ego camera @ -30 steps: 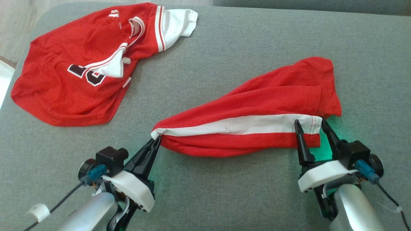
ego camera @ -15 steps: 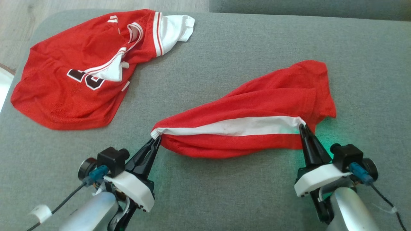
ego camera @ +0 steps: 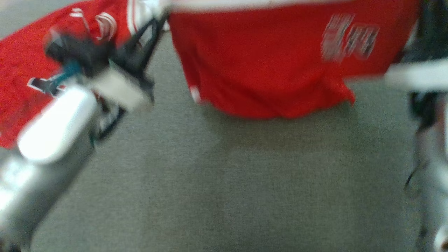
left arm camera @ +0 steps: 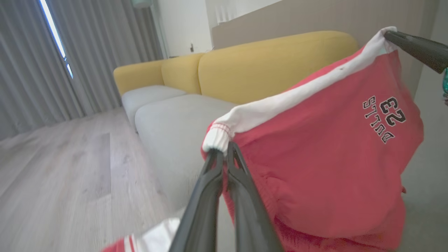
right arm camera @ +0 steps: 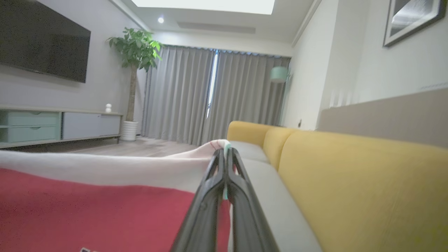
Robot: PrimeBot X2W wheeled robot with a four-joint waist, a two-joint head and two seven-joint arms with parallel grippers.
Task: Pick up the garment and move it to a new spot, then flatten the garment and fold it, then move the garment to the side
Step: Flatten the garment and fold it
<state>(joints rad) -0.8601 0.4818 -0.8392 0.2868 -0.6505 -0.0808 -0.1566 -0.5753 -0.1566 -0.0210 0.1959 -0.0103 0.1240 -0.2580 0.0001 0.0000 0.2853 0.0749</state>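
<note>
**Fig.** The grey cushion (ego camera: pixel 224 182) is taken as the landmark. A red shirt (ego camera: pixel 21 70) lies crumpled at its far left. Above the middle of the cushion, a pair of red shorts (ego camera: pixel 273 70) is held in the air by the white side stripe.

The step in hand is judged to be the first, the pick-up and carry to a new spot. Flattening, folding and the move aside are not yet done. The next move is judged to call for both arms to be carried together with the side stripe kept taut. The shorts would then be lowered lower edge first onto a bare part of the cushion, clear of the shirt.

The long axis is taken along the side stripe, which runs level from left to right across the cushion. The legs point to the right, and the printed face is turned toward the robot. Whether the lower edge touches the cushion cannot be told.

The left gripper (left arm camera: pixel 224 155) is clenched on the side stripe's left end, and the right gripper (right arm camera: pixel 225 155) on its right end.
</note>
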